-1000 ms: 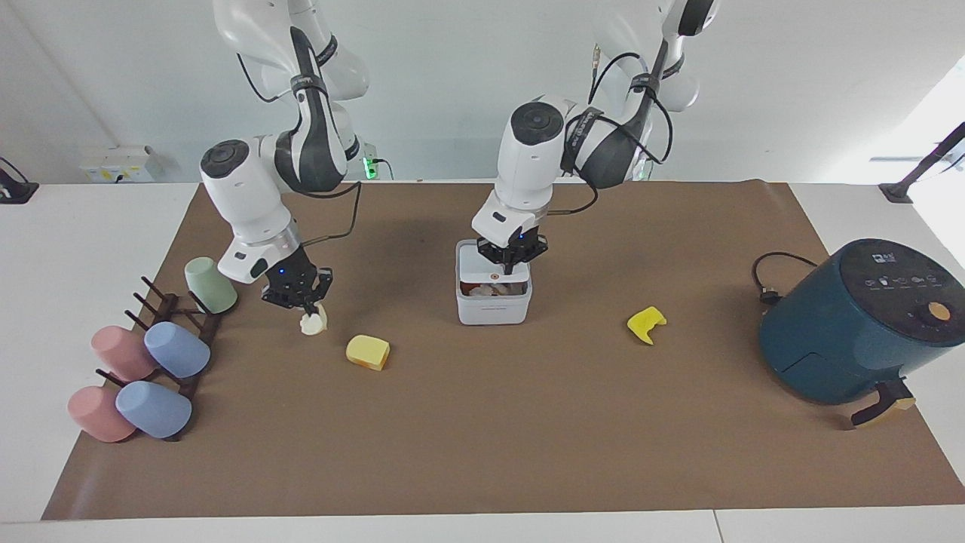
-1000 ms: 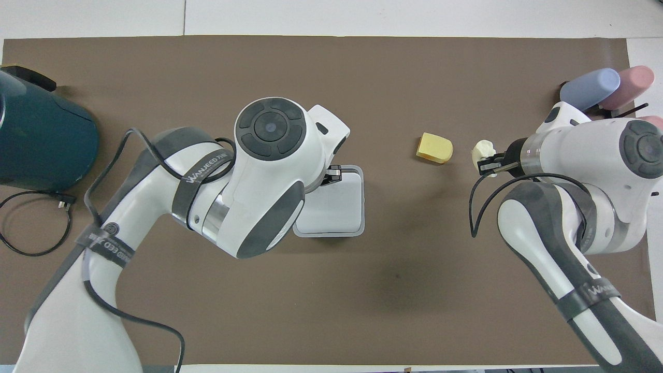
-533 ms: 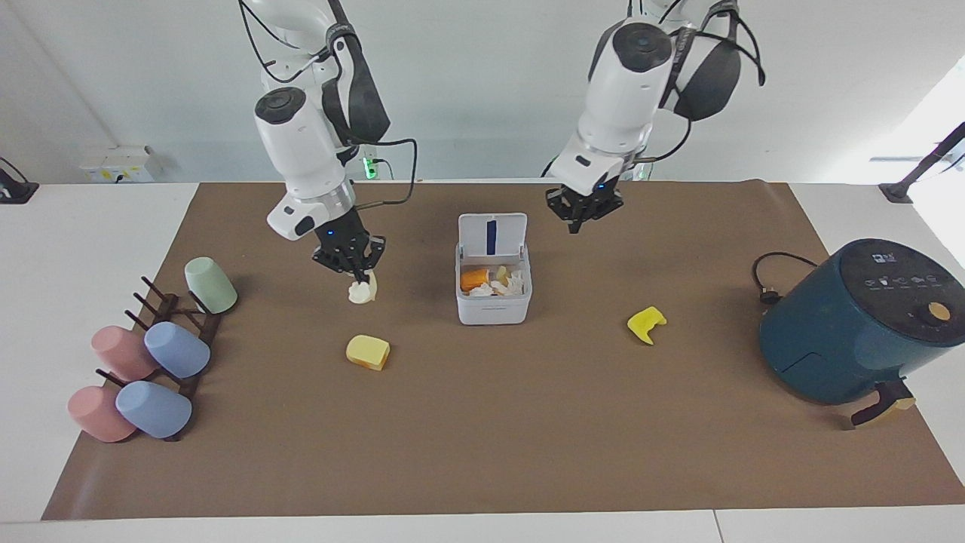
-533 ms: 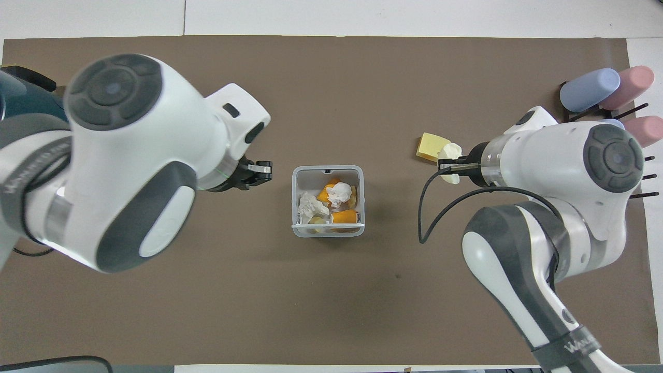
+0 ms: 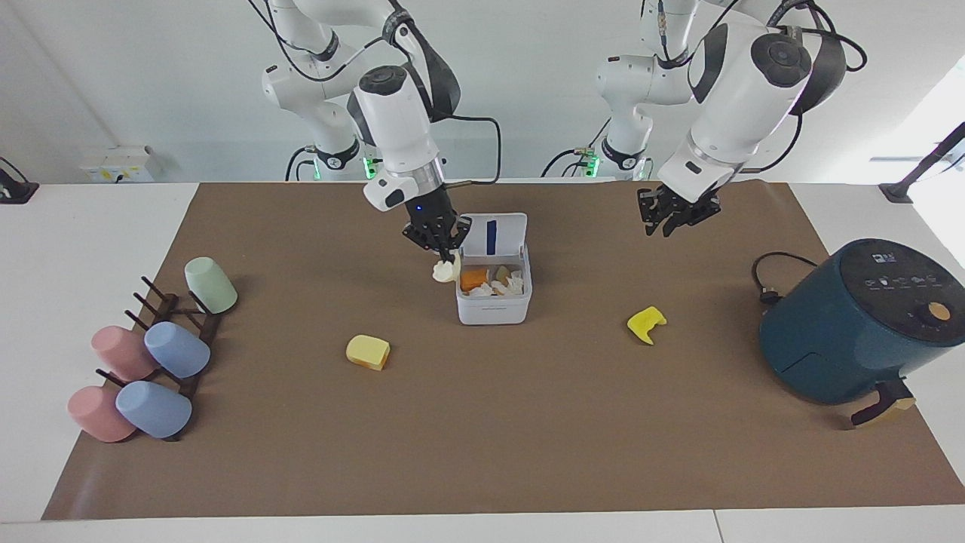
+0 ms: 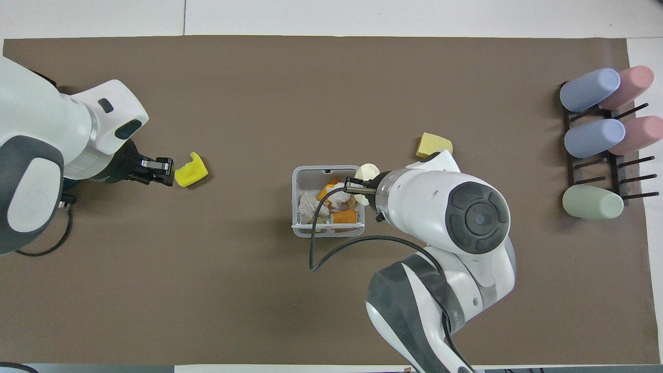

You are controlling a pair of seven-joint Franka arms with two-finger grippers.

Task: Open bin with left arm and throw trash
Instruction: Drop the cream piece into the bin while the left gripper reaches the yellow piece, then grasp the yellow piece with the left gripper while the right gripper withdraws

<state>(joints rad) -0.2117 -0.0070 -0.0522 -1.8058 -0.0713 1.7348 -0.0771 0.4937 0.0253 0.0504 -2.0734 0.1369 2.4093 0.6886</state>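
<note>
The white bin (image 5: 494, 311) stands mid-mat with its lid (image 5: 507, 234) upright and open; orange and white scraps lie inside. In the overhead view the bin's rim (image 6: 294, 197) shows beside my right arm. My right gripper (image 5: 445, 258) (image 6: 357, 187) is shut on the cream-white lump (image 5: 445, 272) (image 6: 369, 170) and holds it just above the bin's rim on the right arm's side. The pale yellow block (image 5: 368, 352) (image 6: 434, 145) and the bright yellow bent piece (image 5: 647, 324) (image 6: 191, 170) lie on the mat. My left gripper (image 5: 671, 226) (image 6: 168, 172) is partly open and empty, raised beside the bent piece.
A teal air fryer (image 5: 859, 324) with its cable (image 5: 769, 279) stands at the left arm's end. A rack of pastel cups (image 5: 151, 354) (image 6: 601, 140) stands at the right arm's end. The brown mat (image 5: 482, 437) covers the table.
The bin's lid went from shut to open. My left gripper rose and swung away toward the air fryer. My right gripper lifted the cream-white lump and carried it to the bin's rim.
</note>
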